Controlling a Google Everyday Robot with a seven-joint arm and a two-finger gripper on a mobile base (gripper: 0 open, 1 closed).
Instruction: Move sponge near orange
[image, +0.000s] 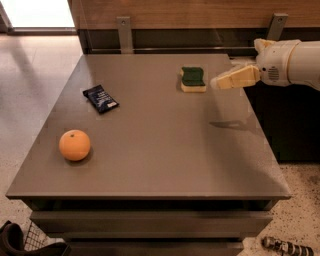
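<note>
Sitting far to the left of the sponge (193, 79) and much nearer the camera, the orange (75, 145) rests on the grey-brown tabletop (165, 155), its small dark stem dimple facing up. A flat dark blue packet (100, 98) lies left of the sponge and slightly nearer the camera, apart from both fruit and sponge. The sponge itself lies flat, dark green scouring side up over pale yellow foam. Just right of the sponge, the cream-coloured claw (218, 83) hovers above the tabletop, pointing left toward it with a narrow gap between them; whether the claw is spread or pressed together cannot be told. The white arm (290, 62) reaches in from further right of the sponge.
</note>
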